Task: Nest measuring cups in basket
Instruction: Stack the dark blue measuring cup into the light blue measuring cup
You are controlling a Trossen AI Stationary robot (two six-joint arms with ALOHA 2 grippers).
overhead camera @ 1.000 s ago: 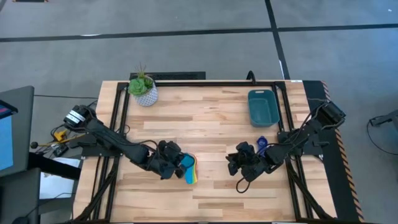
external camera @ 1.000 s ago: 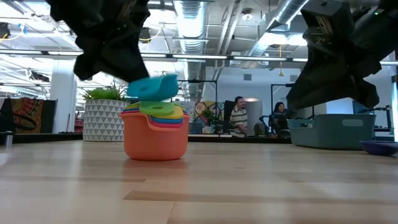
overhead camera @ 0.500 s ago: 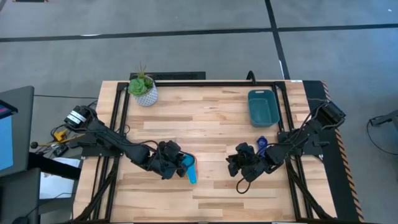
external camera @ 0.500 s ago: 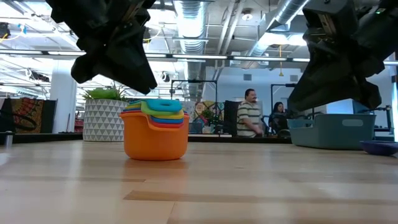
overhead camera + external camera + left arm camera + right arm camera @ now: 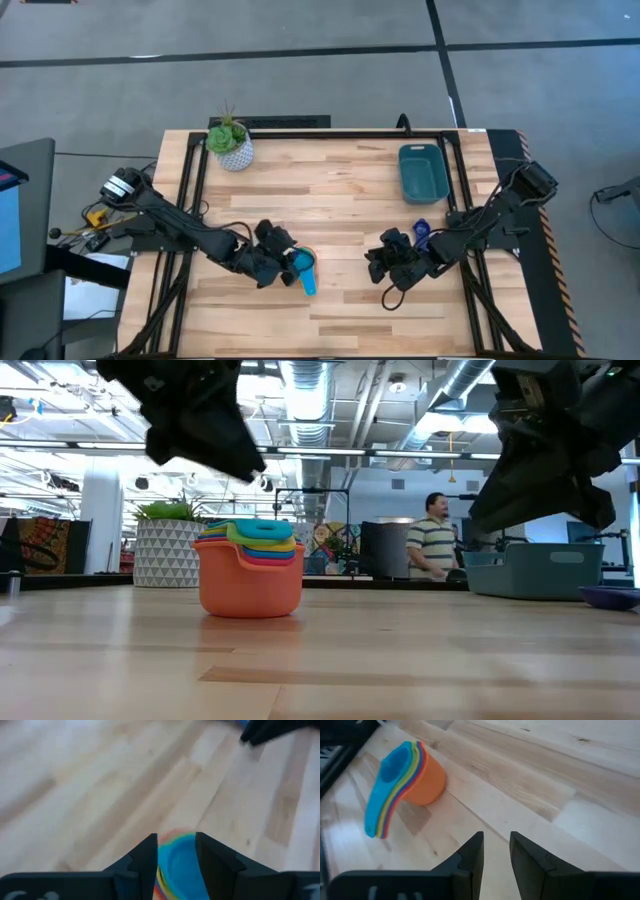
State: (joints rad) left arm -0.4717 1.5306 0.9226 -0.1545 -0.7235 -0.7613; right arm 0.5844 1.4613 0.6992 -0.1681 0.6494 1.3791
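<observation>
From above, a nested stack of measuring cups (image 5: 303, 268) sits on the wooden table (image 5: 330, 190) just beside the left gripper (image 5: 272, 262), well apart from the teal basket (image 5: 421, 172) at the far right, with a potted plant (image 5: 229, 143) far left and a navy cup (image 5: 421, 232) near the right gripper (image 5: 388, 262). At table height the orange outer cup (image 5: 250, 582) stands upright, looking light, rigid and smooth, probably best pinched at its rim or the fanned handles. The wrist views show both grippers slightly parted and empty; nothing seems to block the way to the basket.

The high view looks straight down; the low view looks level across the pale wooden slatted bench (image 5: 330, 190). Both show the stacked, multicoloured plastic measuring cups (image 5: 250, 565).
</observation>
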